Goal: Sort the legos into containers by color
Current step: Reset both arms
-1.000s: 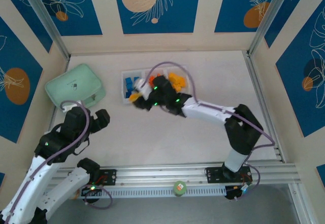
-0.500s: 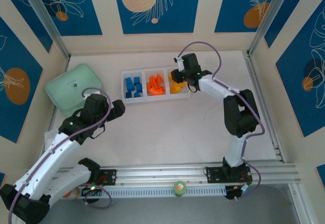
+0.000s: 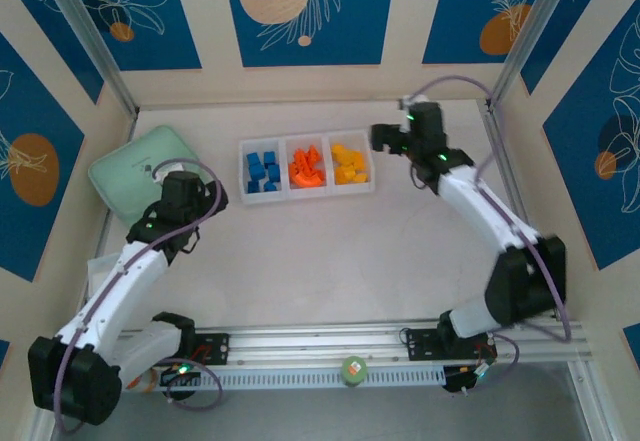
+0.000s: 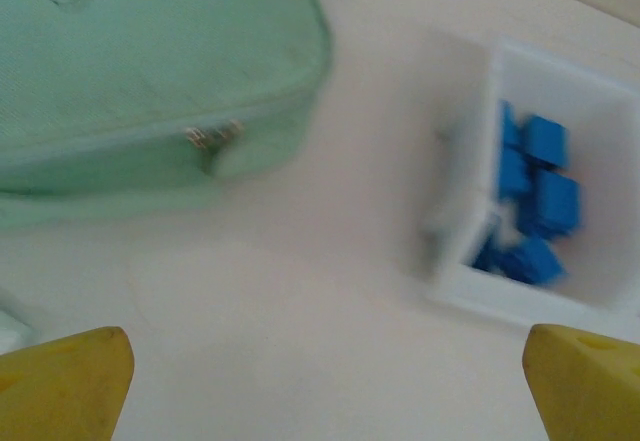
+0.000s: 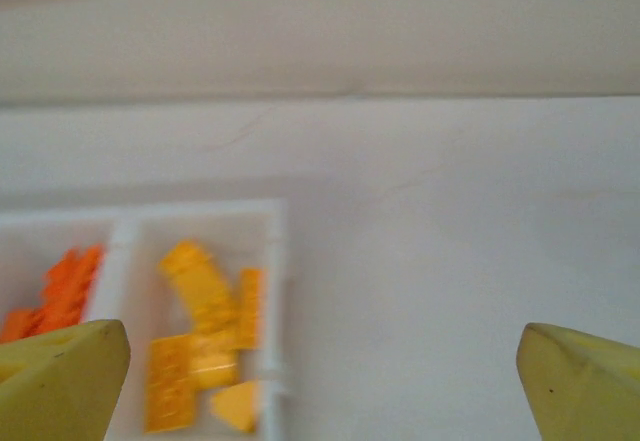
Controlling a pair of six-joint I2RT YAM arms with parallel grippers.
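right gripper [image 3: 384, 139]: was pinched, now spread and backed off beside the tray [image 3: 283, 194] | left gripper [image 4: 325, 361]: spread, empty | legos [image 3: 307, 168]: blue, orange, yellow each in own compartment | sorting looks done imo

The top external camera is looking down from above and behind the arm bases, taking in the whole tabletop [image 3: 330, 261], with the tray [image 3: 306, 194] toward 12 o'clock. The left wrist camera is looking down from close, catching the mint-green case [image 4: 150, 71] at 10 o'clock and the tray's blue end at 3 o'clock. The right wrist camera is slanting toward the back wall [image 5: 300, 41], the tray's yellow end at 8 o'clock. All three are sharing the tray.
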